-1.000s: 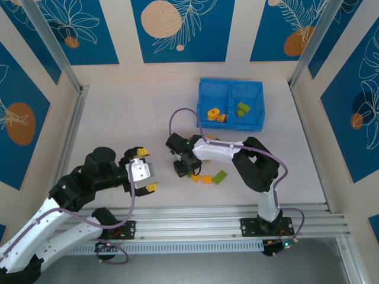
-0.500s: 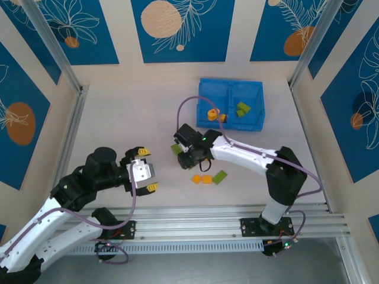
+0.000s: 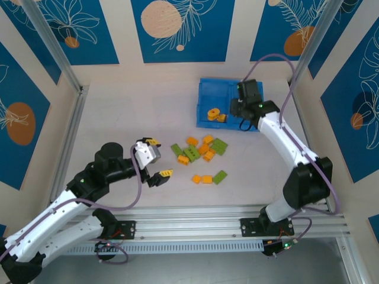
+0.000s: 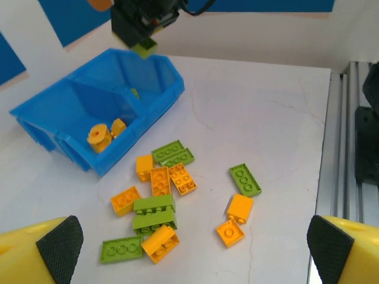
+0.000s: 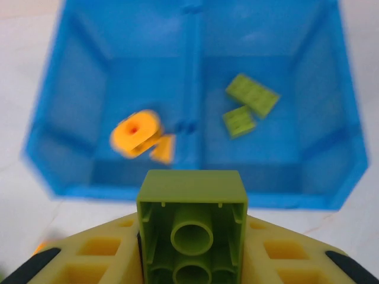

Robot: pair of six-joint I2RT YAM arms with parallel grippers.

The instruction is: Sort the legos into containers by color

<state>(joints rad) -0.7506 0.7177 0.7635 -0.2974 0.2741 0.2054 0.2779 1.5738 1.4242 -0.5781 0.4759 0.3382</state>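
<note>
Both arms (image 3: 278, 136) are white with black joints, lilac cables (image 3: 140, 184) and yellow claws (image 3: 157, 158).

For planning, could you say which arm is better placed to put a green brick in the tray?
Right: its jaws grip a lime green plastic brick over the bright blue plastic tray, whose right compartment holds green bricks. The left jaws stand open, empty.

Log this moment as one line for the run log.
right hand: shut on green brick, over blue tray | left hand: open, near loose bricks | sorted: partly
</note>
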